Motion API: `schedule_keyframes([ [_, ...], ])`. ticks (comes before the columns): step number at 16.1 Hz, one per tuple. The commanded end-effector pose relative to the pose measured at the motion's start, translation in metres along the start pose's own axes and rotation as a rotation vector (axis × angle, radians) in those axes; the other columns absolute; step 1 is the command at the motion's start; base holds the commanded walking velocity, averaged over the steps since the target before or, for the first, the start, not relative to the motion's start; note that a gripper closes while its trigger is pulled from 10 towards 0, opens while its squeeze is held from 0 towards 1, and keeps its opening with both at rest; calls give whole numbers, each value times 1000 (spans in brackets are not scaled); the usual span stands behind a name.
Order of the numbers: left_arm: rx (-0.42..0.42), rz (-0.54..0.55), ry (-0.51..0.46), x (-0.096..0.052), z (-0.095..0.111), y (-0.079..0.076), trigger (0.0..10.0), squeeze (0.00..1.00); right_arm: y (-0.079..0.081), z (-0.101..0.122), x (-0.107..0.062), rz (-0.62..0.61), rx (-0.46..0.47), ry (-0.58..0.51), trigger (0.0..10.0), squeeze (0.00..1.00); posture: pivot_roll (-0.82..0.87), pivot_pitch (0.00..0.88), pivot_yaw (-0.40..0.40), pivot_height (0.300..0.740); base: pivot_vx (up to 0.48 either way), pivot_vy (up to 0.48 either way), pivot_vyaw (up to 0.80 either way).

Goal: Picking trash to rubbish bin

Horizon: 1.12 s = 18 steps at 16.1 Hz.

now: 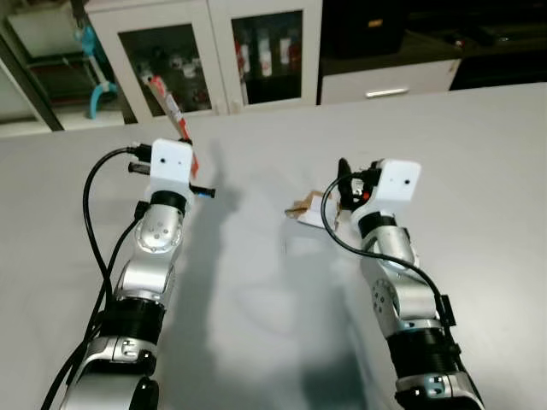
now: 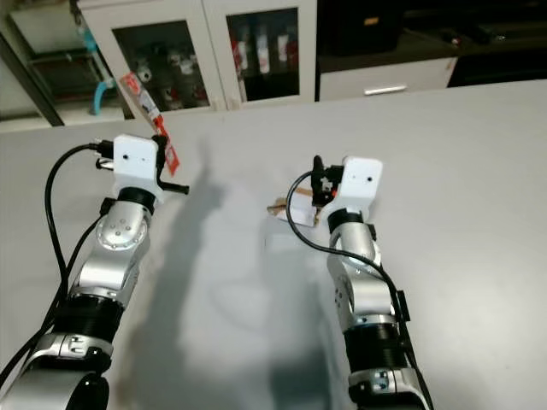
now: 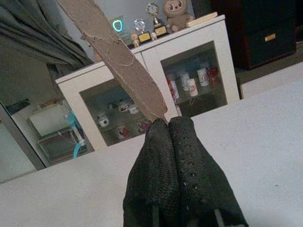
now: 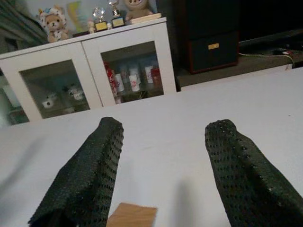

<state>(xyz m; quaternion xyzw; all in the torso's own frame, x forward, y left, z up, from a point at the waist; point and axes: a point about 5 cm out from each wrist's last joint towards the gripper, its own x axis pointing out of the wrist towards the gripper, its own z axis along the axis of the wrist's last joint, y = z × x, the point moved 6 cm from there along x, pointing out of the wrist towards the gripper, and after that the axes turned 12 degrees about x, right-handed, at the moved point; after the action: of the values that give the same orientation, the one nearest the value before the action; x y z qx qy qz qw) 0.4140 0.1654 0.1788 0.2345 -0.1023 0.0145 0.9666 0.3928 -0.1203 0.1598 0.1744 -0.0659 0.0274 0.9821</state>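
My left gripper (image 3: 166,124) is raised above the grey table (image 1: 479,145) and shut on a long strip of torn packaging (image 1: 172,111), red and white on one side and brown cardboard (image 3: 113,52) on the other. It sticks up from the closed fingers (image 3: 182,156). My right gripper (image 4: 163,130) is open, raised well above the table. A crumpled brown and white piece of trash (image 1: 309,208) lies on the table beneath and just in front of it, with a brown corner (image 4: 132,215) showing between the fingers (image 4: 90,165).
A white cabinet with glass doors (image 1: 214,51) stands behind the table's far edge, with cups and bottles inside. A dark cabinet with a white drawer (image 1: 389,81) is to its right. Broad bare tabletop lies around both arms.
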Motion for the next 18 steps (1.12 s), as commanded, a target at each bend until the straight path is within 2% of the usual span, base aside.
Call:
schedule_keyframes([
  [1, -5, -5, -6, 1, 4, -2, 10000, 0, -4, 1, 0, -11, -2, 3, 10000, 0, 5, 73, 86, 740, 0, 0, 0],
  [8, -10, -1, -5, 0, 5, -3, 10000, 0, 2, -9, -1, 19, -27, 49, 10000, 0, 2, 86, 80, 740, 0, 0, 0],
  [9, -10, 0, -4, -1, 5, -3, 10000, 0, 4, -9, -2, 30, -4, 45, 10000, 0, 2, 89, 78, 740, 0, 0, 0],
  [10, -9, 1, -1, -1, 4, -3, 10000, 0, 9, -8, -2, 50, 10, 41, 10000, 1000, 2, 90, 77, 740, 0, 0, 0],
  [11, -9, 1, 1, -1, 3, -3, 10000, 0, 11, -9, -2, 61, 8, 45, 10000, 1000, 1, 92, 77, 740, 0, 0, 0],
  [13, -12, -1, 9, -3, 1, -5, 10000, 0, 13, -20, -2, 71, -57, 99, 10000, 1000, -1, 97, 69, 740, 0, 0, 0],
  [14, -14, -1, 10, -3, 2, -6, 10000, 0, 16, -23, -3, 92, -53, 111, 10000, 1000, 1, 98, 64, 740, 0, 0, 0],
  [18, -19, 4, 13, -5, 1, -7, 10000, 0, 25, -27, 1, 162, -130, 142, 10000, 1000, 3, 102, 48, 740, 0, 0, 0],
])
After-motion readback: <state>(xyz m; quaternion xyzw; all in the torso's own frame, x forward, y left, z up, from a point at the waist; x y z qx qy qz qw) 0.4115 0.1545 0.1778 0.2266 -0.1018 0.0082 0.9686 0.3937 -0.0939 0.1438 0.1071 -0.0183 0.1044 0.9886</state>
